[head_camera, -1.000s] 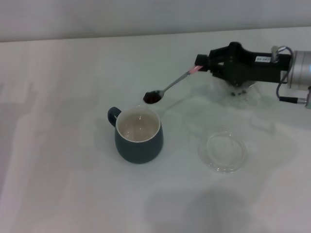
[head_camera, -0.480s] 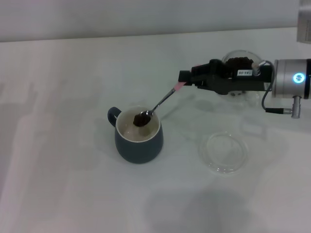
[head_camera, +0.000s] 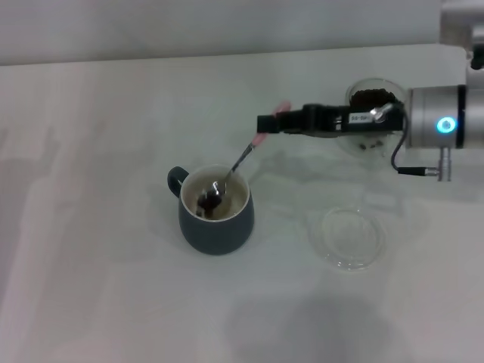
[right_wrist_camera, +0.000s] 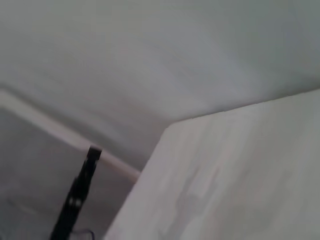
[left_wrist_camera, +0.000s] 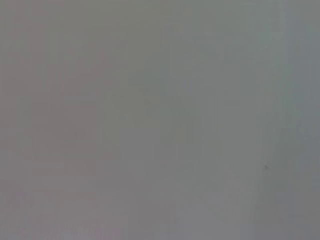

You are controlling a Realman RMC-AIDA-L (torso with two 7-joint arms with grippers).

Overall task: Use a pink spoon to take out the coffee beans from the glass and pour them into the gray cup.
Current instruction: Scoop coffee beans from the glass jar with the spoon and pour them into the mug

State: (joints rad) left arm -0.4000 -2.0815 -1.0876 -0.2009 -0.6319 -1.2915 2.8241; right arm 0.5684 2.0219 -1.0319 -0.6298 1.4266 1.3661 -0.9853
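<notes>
The right gripper (head_camera: 266,123) reached in from the right, its arm passing over the glass (head_camera: 376,113) and blocking that side. The pink spoon (head_camera: 233,168) slanted down into the gray cup (head_camera: 215,223), filling part of its mouth. A clear saucer (head_camera: 348,237) lay to the cup's right. The worktop (head_camera: 83,227) left of the cup lay open.

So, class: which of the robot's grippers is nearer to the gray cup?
The right. The right gripper sits above and just beyond the gray cup, holding the pink spoon, whose bowl dips inside the cup. The left gripper appears only in the right wrist view, away from the cup.
</notes>
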